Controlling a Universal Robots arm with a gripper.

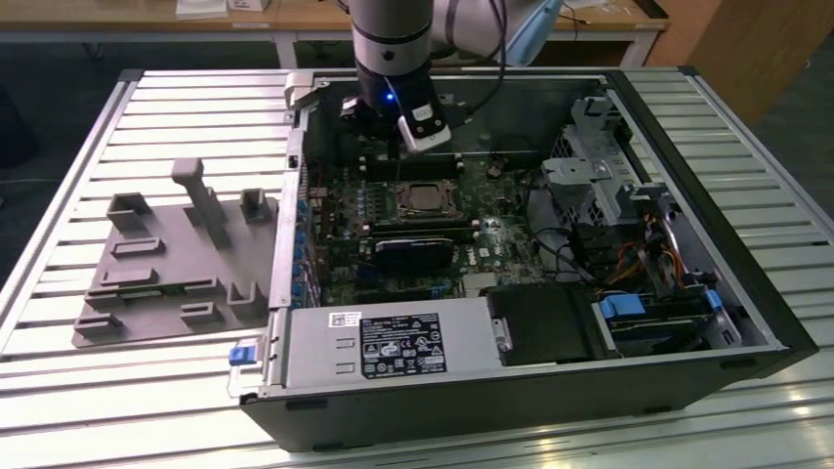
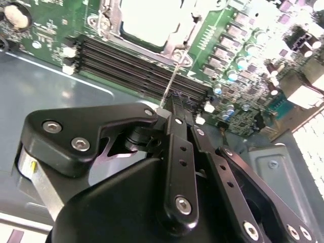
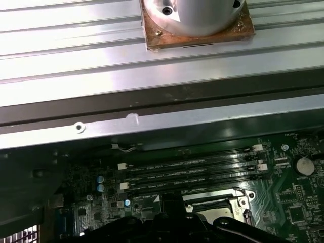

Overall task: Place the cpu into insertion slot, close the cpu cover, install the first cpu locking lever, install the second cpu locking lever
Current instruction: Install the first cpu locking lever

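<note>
While the cpu (image 2: 152, 20) is sitting in its socket, the cpu cover (image 2: 175, 46) is lying flat around it as a silvery frame and appears closed.

Item: pincer (image 2: 166, 109). It is hanging low inside the computer case (image 1: 729, 254), its fingertips drawn together. By the look of the second wrist view, they are pinching the free end of a thin locking lever (image 2: 174, 76).

Relation: the socket is lying straight ahead of the pincer, on the far side of the black memory slots (image 2: 136, 63). The lever's long axis is running from the cover's near corner, across those slots, to the fingertips.

Surface: the green motherboard (image 2: 223, 30) is lying flat on the case floor, and the case is resting on a slatted metal table (image 1: 195, 107).

Room: a grey sheet-metal wall (image 2: 50, 86) is standing close beside the pincer, so clearance on that side looks tight. A grey fixture tray (image 1: 156, 283) is sitting outside the case, on the exterior view's left.
</note>
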